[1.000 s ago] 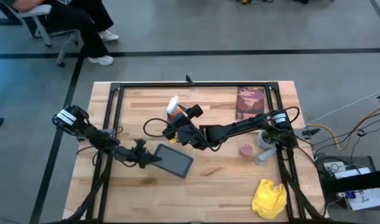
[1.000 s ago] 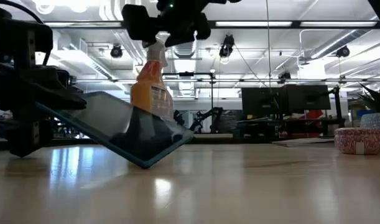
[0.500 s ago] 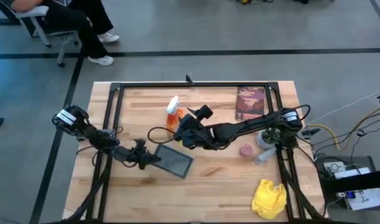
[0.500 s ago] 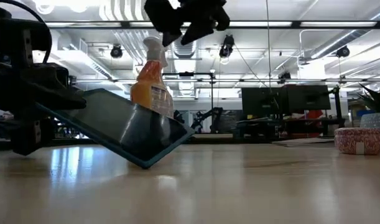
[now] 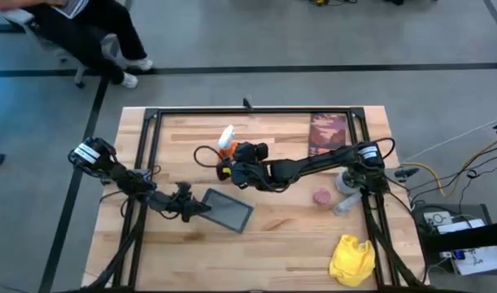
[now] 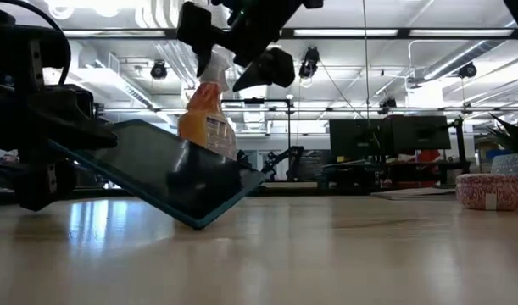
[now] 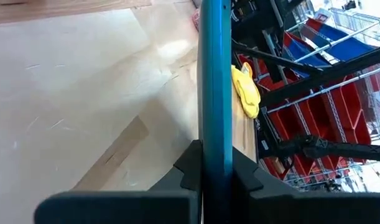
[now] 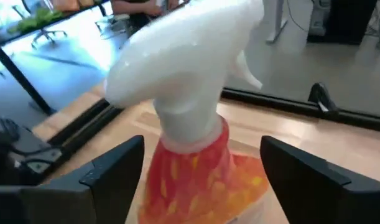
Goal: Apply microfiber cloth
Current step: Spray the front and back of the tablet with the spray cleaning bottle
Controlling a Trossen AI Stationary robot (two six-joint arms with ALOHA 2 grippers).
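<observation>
Yellow microfiber cloth [image 5: 351, 260] is lying crumpled, well apart from the tablet [image 5: 228, 209]; likely light and floppy, so pinch a raised fold. Left gripper [image 5: 193, 207] is clamping the tablet's edge. Right gripper [image 5: 228, 161], fingers apart, is straddling the spray bottle [image 5: 225, 141].

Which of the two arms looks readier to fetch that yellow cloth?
Probably the right. The left gripper is shut on the tablet, propping it tilted. The right gripper is open around the spray bottle, and the microfiber cloth lies on its side.
</observation>
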